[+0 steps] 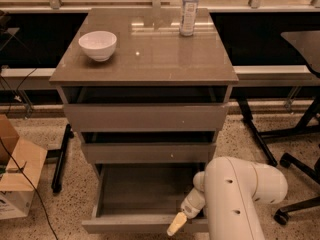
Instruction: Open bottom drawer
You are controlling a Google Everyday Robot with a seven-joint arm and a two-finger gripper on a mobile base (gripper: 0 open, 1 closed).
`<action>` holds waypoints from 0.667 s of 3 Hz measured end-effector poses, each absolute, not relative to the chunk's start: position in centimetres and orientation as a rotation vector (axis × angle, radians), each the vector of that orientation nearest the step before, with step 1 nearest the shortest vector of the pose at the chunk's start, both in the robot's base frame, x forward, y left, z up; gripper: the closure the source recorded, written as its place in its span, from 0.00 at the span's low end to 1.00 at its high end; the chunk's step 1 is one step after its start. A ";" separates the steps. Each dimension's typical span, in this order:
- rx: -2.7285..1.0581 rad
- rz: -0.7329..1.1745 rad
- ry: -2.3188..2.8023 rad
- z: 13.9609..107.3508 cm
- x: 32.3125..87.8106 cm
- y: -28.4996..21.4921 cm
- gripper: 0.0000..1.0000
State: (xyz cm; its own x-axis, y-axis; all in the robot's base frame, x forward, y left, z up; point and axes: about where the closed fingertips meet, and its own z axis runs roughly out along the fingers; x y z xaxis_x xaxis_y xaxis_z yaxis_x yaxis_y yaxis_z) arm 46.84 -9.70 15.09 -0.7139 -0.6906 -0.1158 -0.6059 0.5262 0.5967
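Drawer position first: the bottom drawer [145,196] sits lowest in the cabinet [65,74], standing well out toward the near side, its plain grey inside exposed and nothing visible in it. Its flat front panel runs left to right along the near edge; the slide axis runs near to far.

The gripper [176,224] is low at the right end of that front panel, its pale tip at the panel's top edge, touching or just beside it; contact cannot be confirmed. Whether the gripper is apart or together, I cannot tell. From the gripper, most of the drawer lies to the left and farther away. The white arm [242,199] rises from the near right and covers the drawer's right corner.

Judgement: the drawer looks largely open. Any remaining pull would go straight toward the near side, along the slide axis. A grip at one end could skew the drawer.

Above are the middle drawer [147,153] and top drawer [145,116], both slightly ajar. On the cabinet top stand a white bowl [98,44] at far left and a clear bottle [188,10] at far right. A cardboard box [17,179] sits on the floor, left.
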 end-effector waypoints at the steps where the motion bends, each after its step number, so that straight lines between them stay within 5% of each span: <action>1: 1.022 -0.954 -2.614 14.9 44.3 -9.9 0.00; 2: 1.022 -0.954 -2.614 14.9 44.3 -9.8 0.00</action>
